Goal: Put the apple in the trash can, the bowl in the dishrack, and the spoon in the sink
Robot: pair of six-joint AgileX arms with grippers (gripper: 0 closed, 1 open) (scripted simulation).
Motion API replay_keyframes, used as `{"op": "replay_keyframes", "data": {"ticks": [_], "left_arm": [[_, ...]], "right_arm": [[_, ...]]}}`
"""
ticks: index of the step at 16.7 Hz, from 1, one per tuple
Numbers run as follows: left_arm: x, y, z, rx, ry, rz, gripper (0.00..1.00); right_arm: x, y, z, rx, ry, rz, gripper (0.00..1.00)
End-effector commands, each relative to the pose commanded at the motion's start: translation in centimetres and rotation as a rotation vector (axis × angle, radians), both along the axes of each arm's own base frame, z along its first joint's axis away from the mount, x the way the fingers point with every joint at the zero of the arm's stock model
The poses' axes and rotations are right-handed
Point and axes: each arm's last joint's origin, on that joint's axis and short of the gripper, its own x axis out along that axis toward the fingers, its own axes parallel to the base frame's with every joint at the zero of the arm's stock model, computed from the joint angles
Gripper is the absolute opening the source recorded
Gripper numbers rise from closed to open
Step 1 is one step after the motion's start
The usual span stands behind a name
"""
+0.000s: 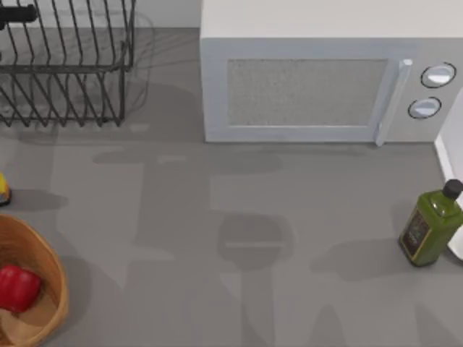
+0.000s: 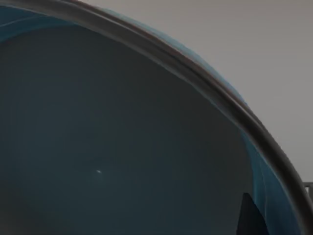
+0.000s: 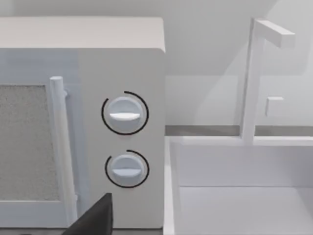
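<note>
The apple [image 1: 16, 287] lies inside the tan trash can [image 1: 61, 289] at the table's front left. The dark wire dishrack [image 1: 65, 69] stands at the back left, and a dark part of my left arm [image 1: 14, 13] reaches over its far corner. In the left wrist view the bowl [image 2: 122, 147] is very close, tilted, its blue-teal inside and thin rim up against the camera. One dark fingertip [image 2: 252, 218] sits against its inner wall, so my left gripper is shut on it. The white sink [image 3: 234, 196] lies right of the microwave, with a dark part of my right gripper [image 3: 93, 220] before the microwave. The spoon is out of view.
A white microwave [image 1: 311, 87] stands at the back, its two knobs [image 3: 124, 113] facing the right wrist camera. A green oil bottle [image 1: 430, 225] stands at the right near the sink's edge [image 1: 450, 148]. A faucet [image 3: 252, 78] rises behind the sink. A small yellow object [image 1: 3, 189] sits at the left edge.
</note>
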Motion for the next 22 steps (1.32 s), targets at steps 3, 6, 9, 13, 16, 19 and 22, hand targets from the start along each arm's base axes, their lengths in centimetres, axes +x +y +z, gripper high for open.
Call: {"op": "replay_keyframes", "data": {"ticks": [3,6,9,13,16,19,22], "left_arm": [[0.0,0.0,0.0,0.0,0.0,0.0,0.15],[0.0,0.0,0.0,0.0,0.0,0.0,0.38],[0.0,0.0,0.0,0.0,0.0,0.0,0.6],[0.0,0.0,0.0,0.0,0.0,0.0,0.9],[0.0,0.0,0.0,0.0,0.0,0.0,1.0],[0.0,0.0,0.0,0.0,0.0,0.0,1.0],[0.0,0.0,0.0,0.0,0.0,0.0,1.0]], "right_arm": [[0.0,0.0,0.0,0.0,0.0,0.0,1.0],[0.0,0.0,0.0,0.0,0.0,0.0,1.0],[0.0,0.0,0.0,0.0,0.0,0.0,1.0],[0.0,0.0,0.0,0.0,0.0,0.0,1.0],[0.0,0.0,0.0,0.0,0.0,0.0,1.0],[0.0,0.0,0.0,0.0,0.0,0.0,1.0],[0.0,0.0,0.0,0.0,0.0,0.0,1.0]]}}
